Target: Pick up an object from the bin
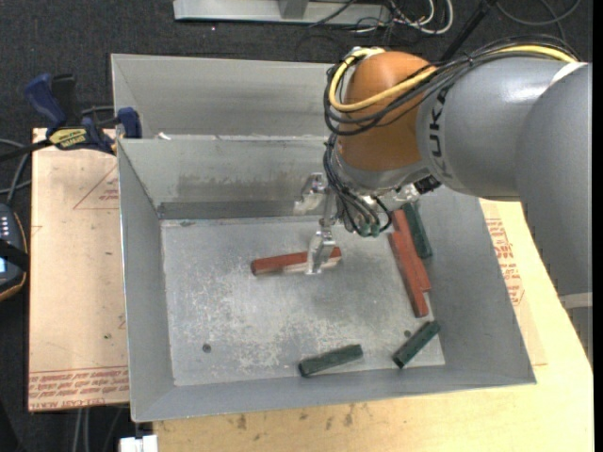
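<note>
My gripper (321,255) hangs below the orange dome, near the middle of the bin. Its fingers are down at the right end of a short red-brown bar (280,266) lying flat on the bin floor. The fingertips stand on either side of that end. A long red-brown bar (412,268) lies along the right wall, with a dark green piece (415,231) beside its upper part.
Two dark green sticks lie near the front wall: one (331,361) at the front middle, another (415,344) at the front right. The left third of the bin floor is bare metal. The arm and its cables cover the back right.
</note>
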